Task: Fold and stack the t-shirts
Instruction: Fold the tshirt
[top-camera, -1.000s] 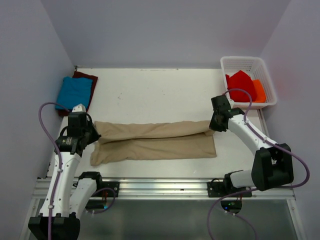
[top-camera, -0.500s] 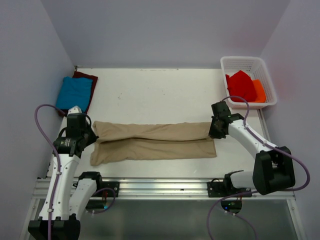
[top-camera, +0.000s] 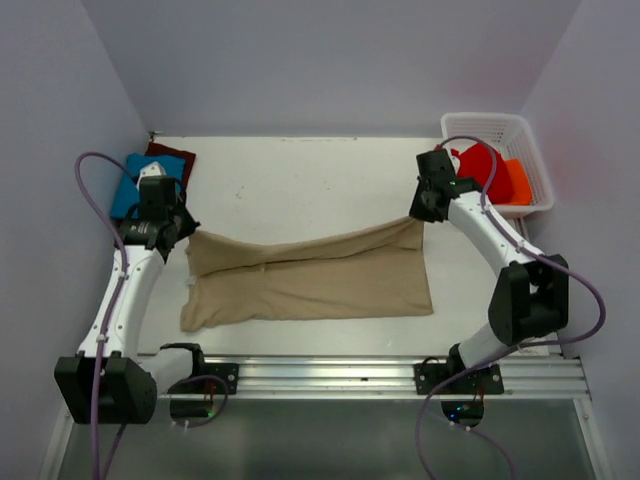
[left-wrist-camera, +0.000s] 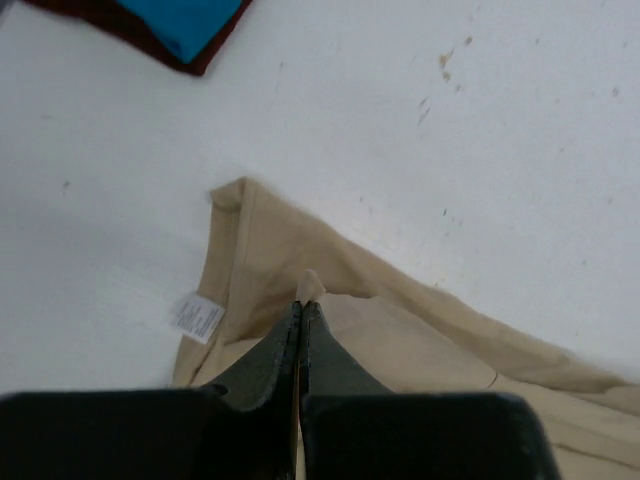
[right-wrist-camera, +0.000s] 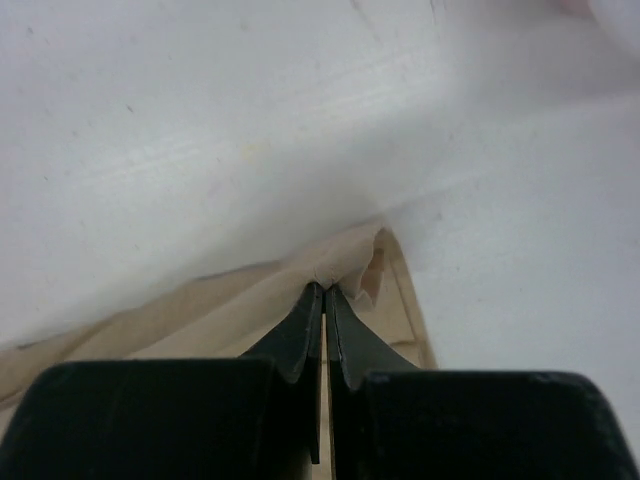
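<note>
While the tan t-shirt (top-camera: 310, 280) lies spread across the middle of the bench (top-camera: 300, 180), its far edge is gripped at both corners and sags between them. The left hand (left-wrist-camera: 302, 305) is clamped tight on the far-left corner, with a white label (left-wrist-camera: 197, 317) seen just beside it. The right hand (right-wrist-camera: 325, 288) is pinched fully closed on the far-right corner. At the bench's far-left corner, the blue t-shirt (top-camera: 125, 198) is seen lying on the maroon t-shirt (top-camera: 172, 157), well apart from the white basket (top-camera: 480, 118) at far right.
</note>
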